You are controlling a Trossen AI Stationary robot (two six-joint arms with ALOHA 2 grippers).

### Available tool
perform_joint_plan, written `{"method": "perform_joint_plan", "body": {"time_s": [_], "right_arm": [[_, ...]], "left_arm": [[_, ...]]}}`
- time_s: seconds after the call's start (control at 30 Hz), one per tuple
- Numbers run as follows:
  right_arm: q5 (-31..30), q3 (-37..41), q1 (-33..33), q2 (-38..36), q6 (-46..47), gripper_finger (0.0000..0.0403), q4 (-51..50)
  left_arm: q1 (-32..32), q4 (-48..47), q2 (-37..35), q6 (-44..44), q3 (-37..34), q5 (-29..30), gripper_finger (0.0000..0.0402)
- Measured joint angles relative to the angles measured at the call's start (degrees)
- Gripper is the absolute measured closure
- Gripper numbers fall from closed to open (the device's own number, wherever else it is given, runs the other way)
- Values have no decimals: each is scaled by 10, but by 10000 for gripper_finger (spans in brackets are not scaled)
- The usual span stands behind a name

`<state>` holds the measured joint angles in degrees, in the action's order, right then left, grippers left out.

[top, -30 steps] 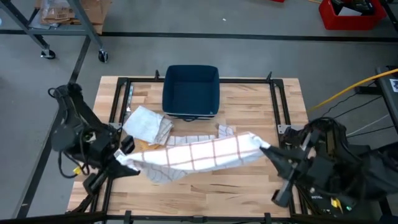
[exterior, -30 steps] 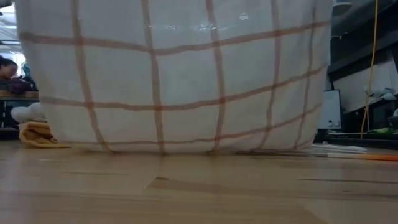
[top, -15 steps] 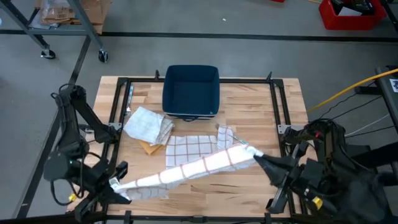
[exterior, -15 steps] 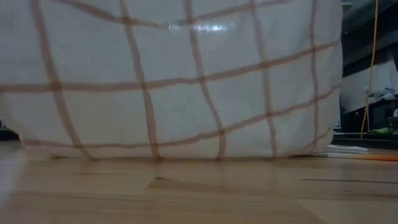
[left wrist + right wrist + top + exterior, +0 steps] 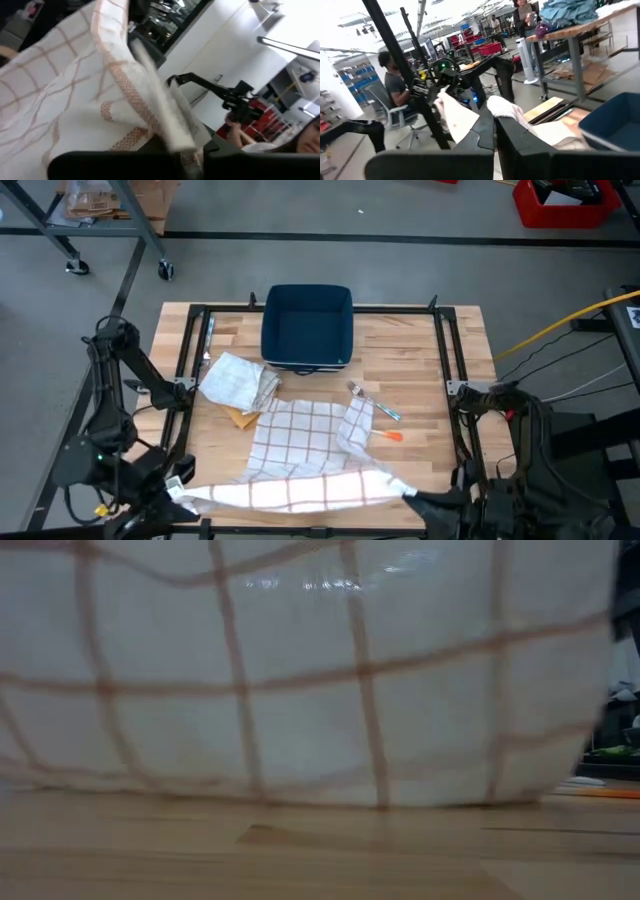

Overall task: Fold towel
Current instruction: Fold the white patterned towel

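Checked towel (image 5: 300, 455) spread over the near half of the worktop (image 5: 420, 370), in front of the dark blue bin (image 5: 306, 327); near hem lifted and stretched between both grippers. Left gripper (image 5: 178, 492) at the near-left corner of the towel, fingers closed on the cloth. Right gripper (image 5: 412, 498) at the near-right corner, fingers likewise closed on it. Crumpled pale cloth (image 5: 238, 380) left of the bin, over a tan cloth (image 5: 240, 417). Orange-tipped utensil (image 5: 378, 413) just right of the towel. No legible writing anywhere. Low view mostly filled by towel; right wrist view shows a seated person (image 5: 395, 95) and others standing beyond the worktop.
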<state>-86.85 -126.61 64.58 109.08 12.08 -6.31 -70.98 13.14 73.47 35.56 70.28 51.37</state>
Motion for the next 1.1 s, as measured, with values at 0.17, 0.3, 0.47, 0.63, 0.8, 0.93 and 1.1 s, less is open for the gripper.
{"method": "perform_joint_plan", "body": {"time_s": [0.17, 0.3, 0.47, 0.63, 0.8, 0.93, 1.1], "right_arm": [[-5, 0, 7, 19, -2, 399, 23], [-7, 0, 7, 25, -5, 399, 12], [-9, 11, -5, 25, -5, 399, -21], [-8, 12, -18, 25, 1, 399, -80], [-5, 12, -32, 25, 12, 399, -124], [24, 12, -40, 25, 21, 390, -141], [79, 12, -45, 25, 22, 360, -142]], "left_arm": [[1, -4, 17, 44, 0, 5, 401], [1, -19, 20, 46, 0, 40, 401], [0, -70, 19, 46, 0, 119, 401], [1, -124, 19, 46, 0, 205, 401], [1, -189, 19, 69, 0, 272, 401], [1, -219, 19, 106, 0, 275, 401], [2, -216, 19, 108, 0, 275, 401]]}}
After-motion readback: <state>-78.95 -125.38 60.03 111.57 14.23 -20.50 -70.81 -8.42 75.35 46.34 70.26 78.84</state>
